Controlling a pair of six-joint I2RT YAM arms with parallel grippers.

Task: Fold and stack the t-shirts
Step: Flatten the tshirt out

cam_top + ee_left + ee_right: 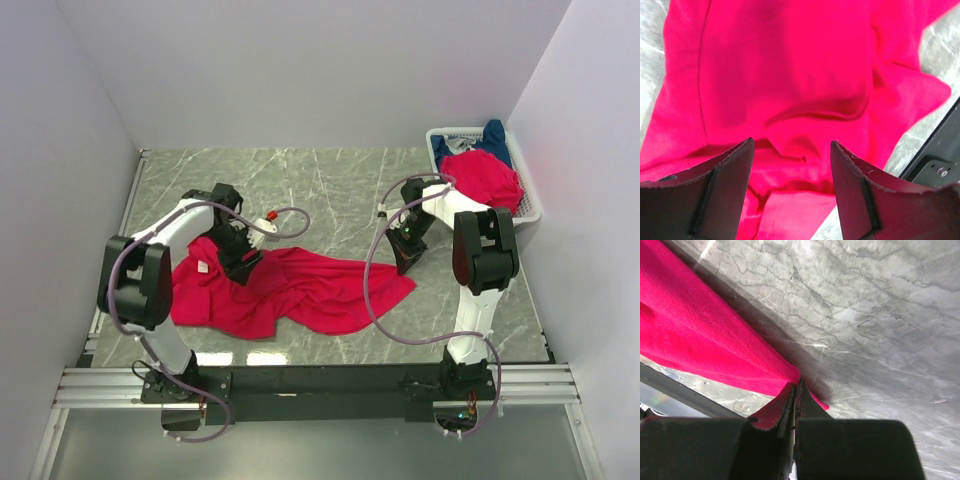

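The right gripper (796,386) is pinching a corner of the red t-shirt (700,335) between closed jaws, apparently to draw it flat for folding, while the left gripper (791,142) is hovering with jaws wide over its crumpled middle. That shirt is lying on the marble table (330,180). A second red shirt (485,178) and a blue shirt (493,135) are waiting in the white mesh basket (530,208), piled together.

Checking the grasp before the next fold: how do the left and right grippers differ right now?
The left gripper has its jaws open over the red t-shirt and holds nothing; the right gripper is shut, pinching that shirt's edge. The left gripper hangs above the shirt's crumpled left part, while the right gripper is at its right-hand end, where the cloth pulls taut. Both are black and work on the same shirt.
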